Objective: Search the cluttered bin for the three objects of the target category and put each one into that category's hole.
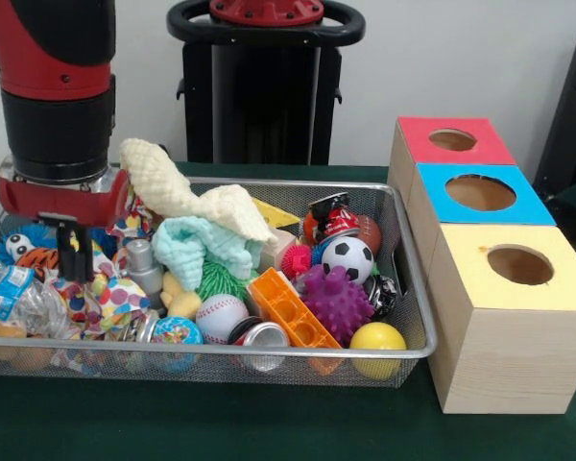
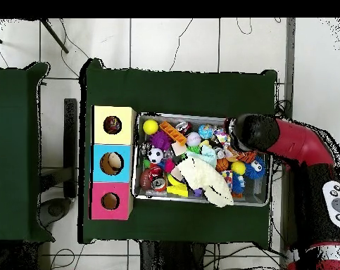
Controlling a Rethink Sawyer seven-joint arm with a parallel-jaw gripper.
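The wire-mesh bin [image 1: 269,353] stands on the green table, packed with toys; it also shows in the overhead view [image 2: 200,117]. A white cloth with coloured spots [image 1: 115,298] lies at the bin's left front. More spotted fabric [image 1: 131,227] shows beside the red wrist. My gripper [image 1: 74,274] is lowered into the bin's left end, with its tips at the spotted cloth. In the overhead view the arm [image 2: 271,137] hides it. The yellow-faced box's round hole [image 1: 519,264] is right of the bin with something dark red inside; it also shows in the overhead view [image 2: 112,125].
Blue-faced [image 1: 480,192] and red-faced [image 1: 451,139] boxes stand behind the yellow one. A cream knitted cloth [image 1: 173,182] drapes over a mint fluffy cloth [image 1: 197,245]. A soccer ball [image 1: 348,257], purple spiky ball [image 1: 336,303], orange brick [image 1: 288,307] and plastic bottle [image 1: 14,293] crowd the bin.
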